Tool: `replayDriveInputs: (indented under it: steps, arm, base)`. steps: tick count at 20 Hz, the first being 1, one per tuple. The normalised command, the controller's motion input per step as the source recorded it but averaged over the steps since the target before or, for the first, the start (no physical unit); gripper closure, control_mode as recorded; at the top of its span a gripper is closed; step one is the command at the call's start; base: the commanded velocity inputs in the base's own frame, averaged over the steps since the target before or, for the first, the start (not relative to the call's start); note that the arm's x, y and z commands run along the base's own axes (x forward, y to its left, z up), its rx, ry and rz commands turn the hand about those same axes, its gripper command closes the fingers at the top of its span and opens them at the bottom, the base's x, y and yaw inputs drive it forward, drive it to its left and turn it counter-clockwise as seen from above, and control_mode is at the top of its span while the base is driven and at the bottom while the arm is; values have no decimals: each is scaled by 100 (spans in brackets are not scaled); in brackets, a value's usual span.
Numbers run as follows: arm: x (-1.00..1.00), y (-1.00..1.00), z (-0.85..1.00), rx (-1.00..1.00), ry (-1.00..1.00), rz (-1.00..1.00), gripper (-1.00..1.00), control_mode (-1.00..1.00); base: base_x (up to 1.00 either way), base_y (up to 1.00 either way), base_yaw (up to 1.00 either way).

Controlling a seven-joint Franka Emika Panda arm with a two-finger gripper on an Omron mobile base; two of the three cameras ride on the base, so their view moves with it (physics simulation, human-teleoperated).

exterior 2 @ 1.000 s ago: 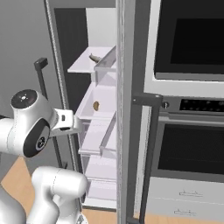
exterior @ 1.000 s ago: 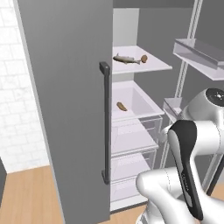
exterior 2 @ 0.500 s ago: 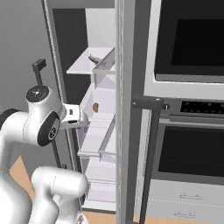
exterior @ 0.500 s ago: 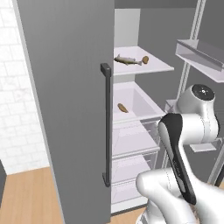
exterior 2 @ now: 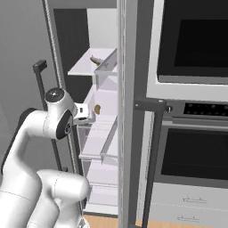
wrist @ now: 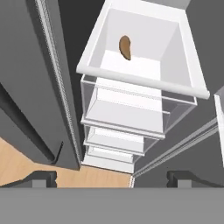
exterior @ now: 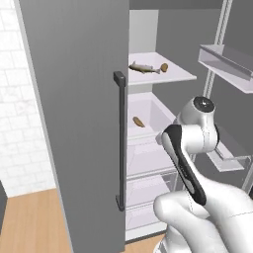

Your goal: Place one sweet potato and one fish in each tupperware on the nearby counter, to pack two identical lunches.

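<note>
In the hand view my gripper is open, with its two dark fingertips far apart and nothing between them. It hovers above and in front of a white fridge bin that holds one sweet potato, also visible in both base views. On the white fridge shelf above the bin lie a fish and a second sweet potato; from the right the fish shows on that shelf. The tupperware and the counter are out of view.
The grey fridge door with its dark handle stands open on the left. Clear drawers stack below the bin. Door racks hang on the right. A wall oven stands beside the fridge. The floor is wood.
The arm has swung forward and up toward the open fridge, bringing the hand close to the bin with the sweet potato. The jaws stayed open and the food has not moved.
</note>
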Motion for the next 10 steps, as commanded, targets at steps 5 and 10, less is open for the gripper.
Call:
replayDriveInputs:
  steps: [5,10]
  arm:
    - [70,0,-2,16,2,1,-100,-100]
    - [51,0,-23,13,0,0,-100,-100]
  base:
    - [0,0,0]
    - [0,0,0]
